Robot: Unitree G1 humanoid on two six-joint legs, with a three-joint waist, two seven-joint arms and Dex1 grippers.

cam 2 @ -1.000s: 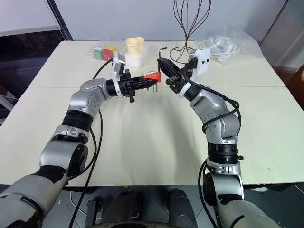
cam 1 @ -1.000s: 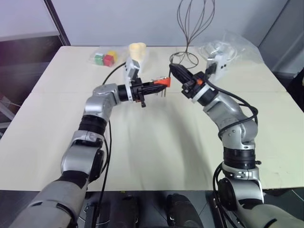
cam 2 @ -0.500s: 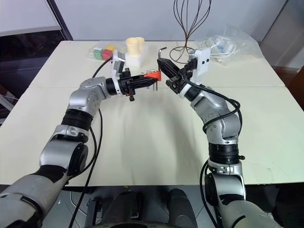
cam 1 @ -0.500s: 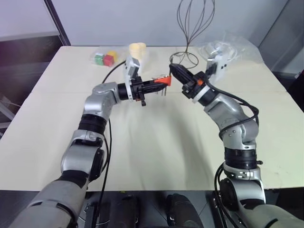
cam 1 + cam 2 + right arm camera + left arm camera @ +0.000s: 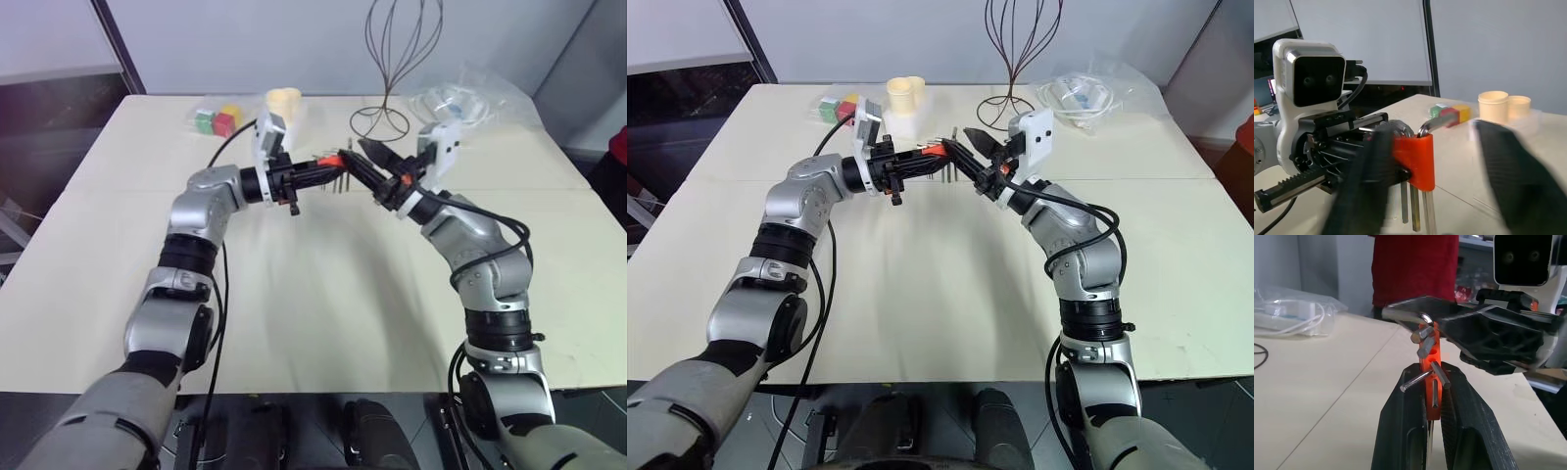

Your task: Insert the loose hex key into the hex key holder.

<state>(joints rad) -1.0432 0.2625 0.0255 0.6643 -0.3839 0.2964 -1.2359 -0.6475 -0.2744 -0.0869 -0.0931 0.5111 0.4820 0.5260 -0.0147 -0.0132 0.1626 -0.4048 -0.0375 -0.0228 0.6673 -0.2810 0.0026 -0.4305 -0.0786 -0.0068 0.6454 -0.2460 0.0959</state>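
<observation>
The hex key holder is seen in the left eye view held above the bench, clamped at the tip of the left claw, with grey keys pointing down from it. The right claw is placed just beside the holder with its fingers spread apart, one finger above and one below. Farther back on the bench, red, green and yellow cubes, cream cups, a wire stand and a clear bag of cable are seen.

In the right eye view the same meeting of the two claws above the bench is shown, with the holder between them.

In the left wrist view the orange-red holder is gripped between the two black fingers of the left claw. The loose hex key is seen at the top end of the holder, its bend touching the block; whether it is seated in a slot cannot be told. A person in red stands behind the bench.

In the right wrist view the holder is framed by the two parted fingers of the right claw, neither of them closed on anything. The bent end of the loose key rises from the holder's top corner.
</observation>
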